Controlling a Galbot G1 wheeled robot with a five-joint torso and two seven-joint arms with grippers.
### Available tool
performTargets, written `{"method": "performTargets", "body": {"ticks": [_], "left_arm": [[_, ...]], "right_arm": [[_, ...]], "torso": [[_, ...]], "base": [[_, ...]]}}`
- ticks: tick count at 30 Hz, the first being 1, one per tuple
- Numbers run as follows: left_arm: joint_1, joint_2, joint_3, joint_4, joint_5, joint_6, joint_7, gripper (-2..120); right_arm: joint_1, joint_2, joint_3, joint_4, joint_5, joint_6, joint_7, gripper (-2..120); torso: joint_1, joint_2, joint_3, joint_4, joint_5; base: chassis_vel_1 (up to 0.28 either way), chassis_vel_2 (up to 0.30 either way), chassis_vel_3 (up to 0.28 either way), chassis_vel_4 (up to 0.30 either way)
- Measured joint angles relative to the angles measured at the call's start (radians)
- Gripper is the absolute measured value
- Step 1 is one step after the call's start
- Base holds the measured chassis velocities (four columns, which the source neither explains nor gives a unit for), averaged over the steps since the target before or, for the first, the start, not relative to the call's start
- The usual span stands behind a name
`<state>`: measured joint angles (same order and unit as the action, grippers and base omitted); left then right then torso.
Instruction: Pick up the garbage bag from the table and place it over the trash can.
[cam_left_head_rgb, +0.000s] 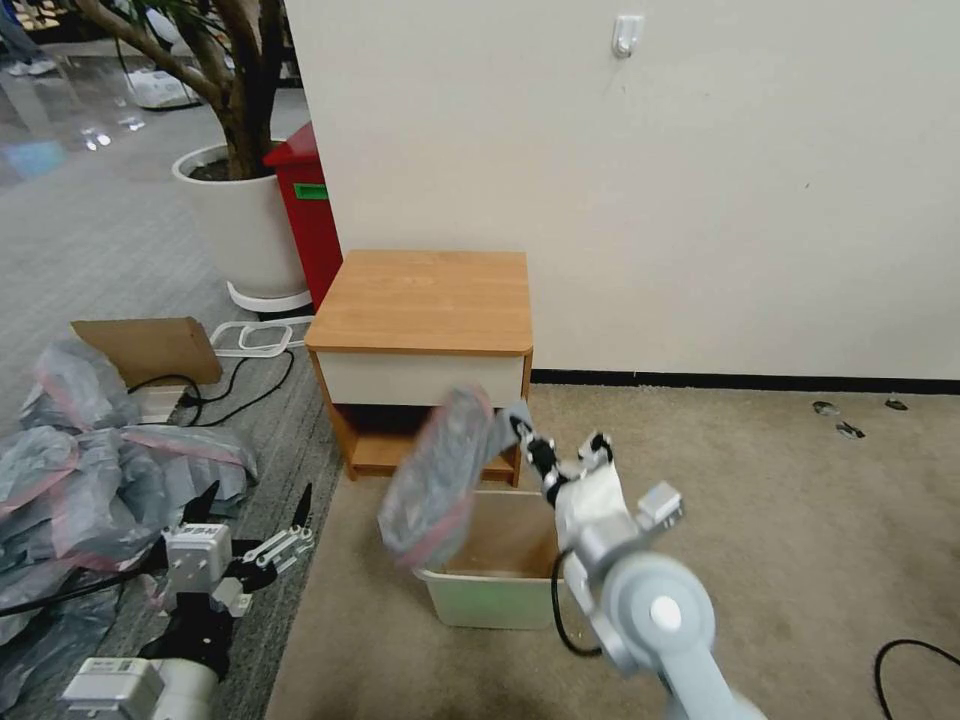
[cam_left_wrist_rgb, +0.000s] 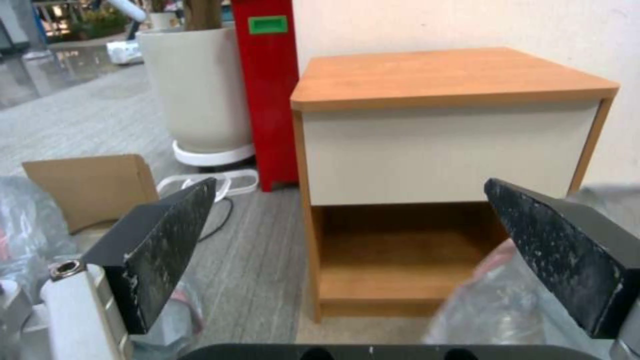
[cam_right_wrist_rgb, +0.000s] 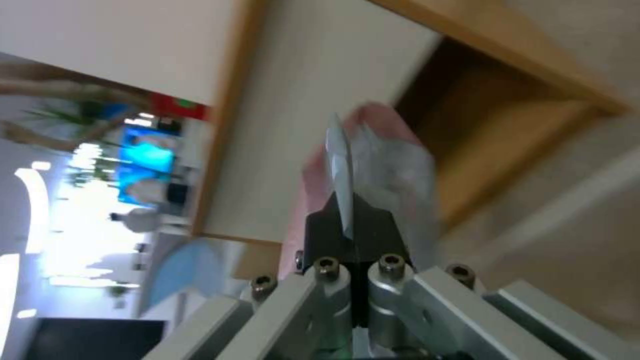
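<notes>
Right gripper (cam_left_head_rgb: 518, 425): your fingers are pinched together on one edge of the garbage bag (cam_left_head_rgb: 437, 478), which hangs in the air, grey with a pink rim, in front of the table (cam_left_head_rgb: 425, 300) and above the trash can (cam_left_head_rgb: 490, 580). Trash can: on the carpet just before the table's lower shelf, its bare brownish inner wall showing. Left gripper (cam_left_head_rgb: 255, 505): low at your left, spread wide, holding nothing, beside the heap of bags (cam_left_head_rgb: 90, 470).

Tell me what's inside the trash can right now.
The trash can looks unlined: its brownish far inner wall shows bare. The bag, held by the right gripper, hangs over its left side and hides the bottom there.
</notes>
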<state>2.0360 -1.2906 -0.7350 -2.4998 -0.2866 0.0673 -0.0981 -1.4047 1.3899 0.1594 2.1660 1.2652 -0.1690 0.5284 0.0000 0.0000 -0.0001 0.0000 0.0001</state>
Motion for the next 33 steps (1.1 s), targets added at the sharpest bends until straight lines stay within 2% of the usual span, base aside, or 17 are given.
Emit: {"method": "performTargets", "body": {"ticks": [5, 8, 13, 16, 20, 21, 26, 27, 28, 33], "left_arm": [[-0.016, 0.009, 0.002, 0.0, -0.007, 0.0, 0.0, 100], [-0.017, 0.009, 0.002, 0.0, -0.007, 0.0, 0.0, 100], [-0.035, 0.012, 0.007, 0.0, -0.013, 0.001, 0.0, 100], [-0.039, 0.012, 0.008, 0.0, -0.015, 0.001, 0.0, 100], [-0.054, 0.012, 0.014, 0.0, -0.014, 0.001, 0.002, 100], [-0.054, 0.012, 0.014, 0.0, -0.014, 0.001, 0.002, 100], [-0.069, 0.012, 0.017, 0.012, -0.013, 0.0, 0.007, 100], [-0.069, 0.012, 0.017, 0.012, -0.013, 0.0, 0.007, 100], [-0.072, 0.013, 0.019, 0.015, -0.013, 0.001, 0.007, 100], [-0.102, 0.055, 0.053, 0.037, -0.007, 0.022, 0.009, 100]], "right_arm": [[-0.035, -0.017, 0.007, 0.007, -0.025, 0.008, 0.068, 0], [-0.036, -0.018, 0.007, 0.007, -0.026, 0.008, 0.07, 0], [-0.06, -0.051, -0.018, 0.016, -0.041, 0.003, 0.179, 0], [-0.065, -0.054, -0.019, 0.018, -0.047, -0.006, 0.189, 0], [-0.066, -0.064, -0.009, 0.033, -0.053, -0.021, 0.218, 18], [-0.066, -0.064, -0.009, 0.033, -0.053, -0.021, 0.218, 18], [-0.075, -0.094, 0.01, 0.068, -0.049, -0.025, 0.258, 39], [-0.075, -0.094, 0.01, 0.068, -0.049, -0.025, 0.258, 39], [-0.082, -0.099, 0.016, 0.077, -0.049, -0.026, 0.265, 44], [-0.108, -0.107, 0.042, 0.104, -0.065, -0.034, 0.268, 65]], "torso": [[0.0, 0.0, 0.0, 0.0, 0.0], [0.0, 0.0, 0.0, 0.0, -0.0001], [0.0, 0.0, 0.0, 0.0, 0.0], [0.0, 0.0, 0.0, 0.0, -0.0001], [0.0, 0.0, 0.0, 0.0, 0.0], [0.0, 0.0, 0.0, 0.0, 0.0], [0.0, 0.0, 0.0, 0.0001, -0.0001], [0.0, 0.0, 0.0, 0.0001, -0.0001], [0.0, 0.0, 0.0, 0.0001, 0.0], [0.0, 0.0, 0.0, 0.0001, -0.0001]], "base": [[0.0, 0.0, 0.0, 0.0], [0.0, 0.0, 0.0, 0.0], [0.0, 0.0, 0.0, 0.0], [0.0, 0.0, 0.0, 0.0], [0.0, 0.0, 0.0, 0.0], [0.0, 0.0, 0.0, 0.0], [0.0, 0.0, 0.0, 0.0], [0.0, 0.0, 0.0, 0.0], [0.0, 0.0, 0.0, 0.0], [0.0, 0.0, 0.0, 0.0]]}}
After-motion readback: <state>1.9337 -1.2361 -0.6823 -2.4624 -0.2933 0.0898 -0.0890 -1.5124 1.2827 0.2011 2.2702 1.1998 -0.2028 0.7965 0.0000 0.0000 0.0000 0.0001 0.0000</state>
